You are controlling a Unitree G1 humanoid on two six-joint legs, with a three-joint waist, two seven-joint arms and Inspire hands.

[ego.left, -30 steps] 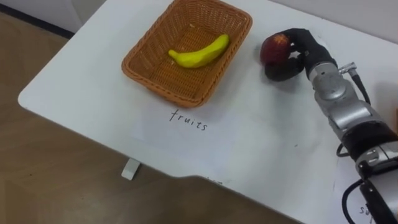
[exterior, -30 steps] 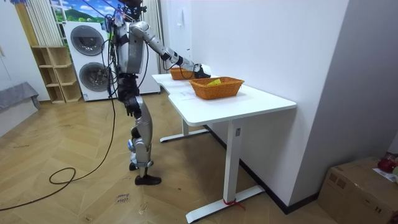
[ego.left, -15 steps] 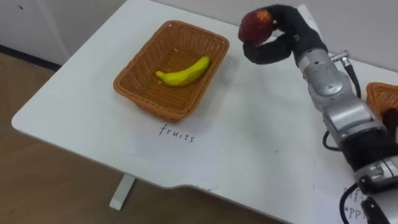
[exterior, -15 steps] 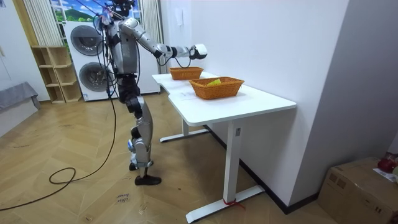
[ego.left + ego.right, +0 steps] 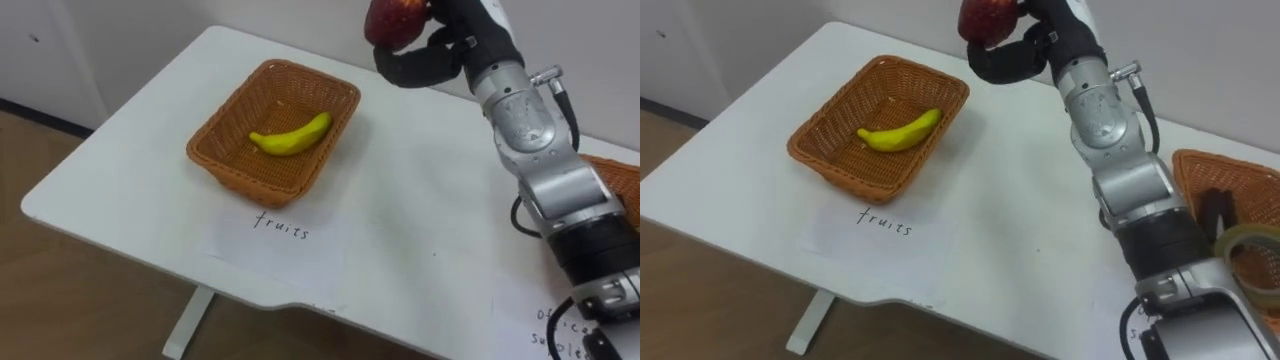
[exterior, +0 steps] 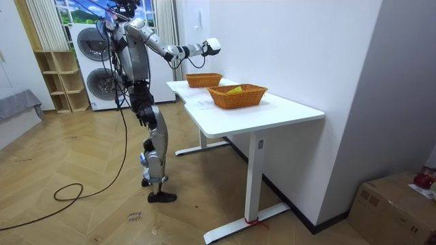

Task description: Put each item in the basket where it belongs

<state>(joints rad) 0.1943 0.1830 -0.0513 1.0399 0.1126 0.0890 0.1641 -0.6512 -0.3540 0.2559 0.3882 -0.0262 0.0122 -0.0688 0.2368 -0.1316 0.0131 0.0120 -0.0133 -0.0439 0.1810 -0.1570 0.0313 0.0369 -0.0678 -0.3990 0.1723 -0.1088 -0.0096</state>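
Nearest on the white bench [image 5: 130, 170] lies a paper sheet [image 5: 285, 235] with a handwritten word on it, just in front of a brown wicker basket [image 5: 245, 182]. A yellow banana [image 5: 292, 137] lies slantwise on that basket's floor, its curve bowed toward the near side. Beyond the basket's far right corner, the right robot hand [image 5: 445, 45] is held high above the bench with its dark fingers curled round an apple [image 5: 393, 20]. The apple is clear of the bench and outside the basket. It is round and deep red with a paler sheen on one side, and its top is cut off by the edge of the view.

The right eye view takes in more of the bench's right side. A second wicker basket [image 5: 1190, 175] stands there, well apart from the first, with a roll of clear tape [image 5: 1240, 235] and a dark object [image 5: 1213, 210] inside it.

The room view gives the stance: the robot stands upright on a wooden floor [image 6: 82, 170] at the far end of the bench. Its right arm reaches out level over the bench. Stacked washing machines [image 6: 95, 44] are behind it, and a cardboard box [image 6: 392, 204] sits at the room view's near right.
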